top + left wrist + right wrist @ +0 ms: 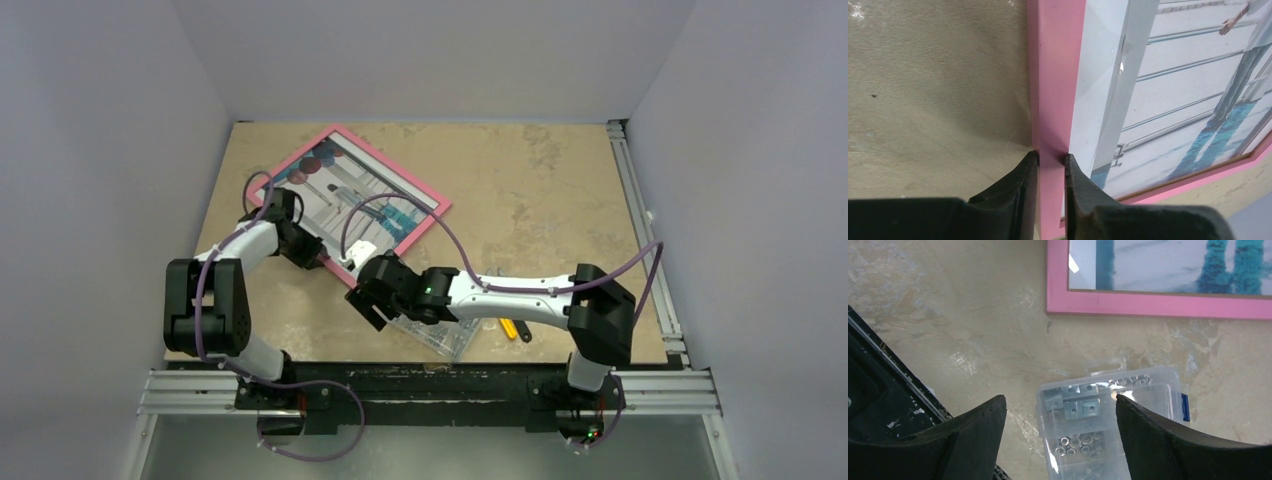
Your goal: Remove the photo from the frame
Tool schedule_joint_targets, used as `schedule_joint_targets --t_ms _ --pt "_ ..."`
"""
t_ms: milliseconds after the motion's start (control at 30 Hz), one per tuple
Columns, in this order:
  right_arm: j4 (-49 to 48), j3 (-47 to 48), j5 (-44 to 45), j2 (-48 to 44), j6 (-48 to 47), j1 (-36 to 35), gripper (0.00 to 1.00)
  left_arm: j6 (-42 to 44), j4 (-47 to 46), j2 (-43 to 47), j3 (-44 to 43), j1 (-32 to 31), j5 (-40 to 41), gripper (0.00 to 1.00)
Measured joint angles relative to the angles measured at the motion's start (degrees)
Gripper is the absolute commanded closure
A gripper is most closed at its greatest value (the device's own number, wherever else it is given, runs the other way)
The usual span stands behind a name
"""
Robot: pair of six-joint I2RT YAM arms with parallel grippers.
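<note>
The frame point(395, 170) lies flat on the desk point(540, 180), the photo point(370, 185) face up inside it. The left gripper point(1051, 155) is clamped across the frame's near-left rail, which runs straight away from it (photo just inboard of the inner finger). The right gripper point(1060, 400) hangs wide open, empty, over a clear box point(1108, 430) just off the frame's near side. The left arm looks better placed.

Soft even light; glare streaks the photo point(1173, 90).
</note>
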State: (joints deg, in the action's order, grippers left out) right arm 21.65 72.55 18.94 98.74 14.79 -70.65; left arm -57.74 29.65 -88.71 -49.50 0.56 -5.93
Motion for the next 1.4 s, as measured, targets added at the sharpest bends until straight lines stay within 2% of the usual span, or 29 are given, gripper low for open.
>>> schedule_joint_targets --t_ms 100,433,633,833,1200,1333,1400 --pt "-0.9 1.5 0.2 1.4 -2.3 -1.4 0.23 -0.1 0.3 -0.1 -0.2 0.0 -0.4 1.0" --pt "-11.5 0.9 -0.7 2.4 -12.2 -1.7 0.22 0.0 2.6 -0.1 -0.9 0.0 -1.6 1.0" --pt "-17.2 1.0 -1.0 6.7 -15.4 -1.7 0.24 0.8 7.1 0.8 -2.2 0.1 -2.0 1.0" --pt "-18.6 1.9 0.1 14.0 -15.0 -1.7 0.32 2.6 10.5 4.1 -2.3 0.1 -3.3 1.0" --pt "-18.7 2.8 7.6 16.4 -19.5 -2.6 0.27 5.9 13.7 5.9 -4.2 0.0 -8.4 1.0" --pt "-18.8 1.4 8.1 14.8 -19.7 -3.1 0.26 6.3 13.0 6.5 -3.8 0.3 -9.0 0.63" --pt "-19.3 -1.3 7.1 11.4 -19.2 -3.2 0.29 6.2 11.6 6.6 -2.8 0.7 -9.8 0.49"
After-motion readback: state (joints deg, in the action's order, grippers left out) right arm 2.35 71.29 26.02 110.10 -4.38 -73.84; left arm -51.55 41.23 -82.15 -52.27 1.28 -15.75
